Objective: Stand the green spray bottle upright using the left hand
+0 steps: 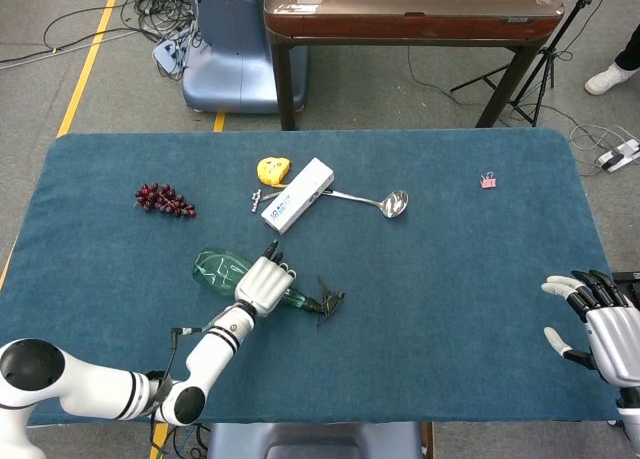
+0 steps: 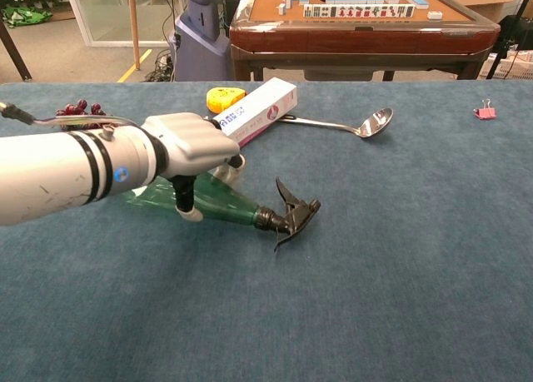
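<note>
The green spray bottle (image 1: 215, 270) (image 2: 223, 203) lies on its side on the blue table, with its black trigger head (image 1: 328, 302) (image 2: 291, 213) pointing right. My left hand (image 1: 265, 282) (image 2: 187, 147) sits on top of the bottle's body. Its thumb (image 2: 185, 200) comes down the near side and its fingers curl over the far side, so it grips the lying bottle. My right hand (image 1: 598, 319) hovers over the table's right front edge with its fingers spread and nothing in it. It shows only in the head view.
Behind the bottle lie a white box (image 1: 297, 195) (image 2: 258, 110), a yellow tape measure (image 1: 272, 168), a metal ladle (image 1: 385, 201) (image 2: 366, 125) and grapes (image 1: 164, 199). A pink clip (image 1: 488, 181) (image 2: 485, 111) is at the far right. A wooden table (image 1: 400, 19) stands beyond.
</note>
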`<action>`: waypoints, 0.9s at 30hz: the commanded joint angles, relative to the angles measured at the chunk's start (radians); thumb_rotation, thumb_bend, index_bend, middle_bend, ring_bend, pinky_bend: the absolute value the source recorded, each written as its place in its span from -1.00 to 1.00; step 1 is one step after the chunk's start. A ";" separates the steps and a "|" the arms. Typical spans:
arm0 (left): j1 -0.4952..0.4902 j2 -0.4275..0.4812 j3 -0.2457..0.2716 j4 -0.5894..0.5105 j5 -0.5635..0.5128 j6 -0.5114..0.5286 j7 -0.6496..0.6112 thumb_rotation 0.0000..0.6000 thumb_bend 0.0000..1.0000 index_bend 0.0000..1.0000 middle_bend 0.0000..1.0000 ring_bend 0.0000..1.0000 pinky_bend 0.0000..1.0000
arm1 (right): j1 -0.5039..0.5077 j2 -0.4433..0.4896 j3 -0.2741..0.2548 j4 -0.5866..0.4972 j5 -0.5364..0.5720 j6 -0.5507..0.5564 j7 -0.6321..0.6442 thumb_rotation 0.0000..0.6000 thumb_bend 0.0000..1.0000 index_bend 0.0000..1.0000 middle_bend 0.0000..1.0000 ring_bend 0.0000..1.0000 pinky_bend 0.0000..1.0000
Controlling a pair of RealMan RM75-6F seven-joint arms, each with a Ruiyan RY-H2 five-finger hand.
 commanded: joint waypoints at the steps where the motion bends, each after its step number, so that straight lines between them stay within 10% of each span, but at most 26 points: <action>1: 0.046 0.073 -0.019 -0.044 0.080 -0.022 -0.127 1.00 -0.44 -0.09 -0.07 -0.64 -1.00 | 0.001 -0.002 0.000 0.001 -0.001 -0.002 0.001 1.00 -0.49 -0.38 -0.44 -0.72 -0.73; 18: 0.331 0.248 -0.161 0.004 0.663 -0.054 -1.217 1.00 -0.44 -0.11 -0.07 -0.64 -1.00 | 0.013 -0.009 0.001 -0.003 -0.012 -0.012 -0.005 1.00 -0.49 -0.38 -0.44 -0.72 -0.73; 27: 0.379 0.205 -0.162 0.119 0.744 -0.060 -1.562 1.00 -0.44 -0.15 -0.07 -0.64 -1.00 | 0.010 -0.009 0.000 -0.010 -0.013 -0.007 -0.016 1.00 -0.49 -0.38 -0.44 -0.72 -0.73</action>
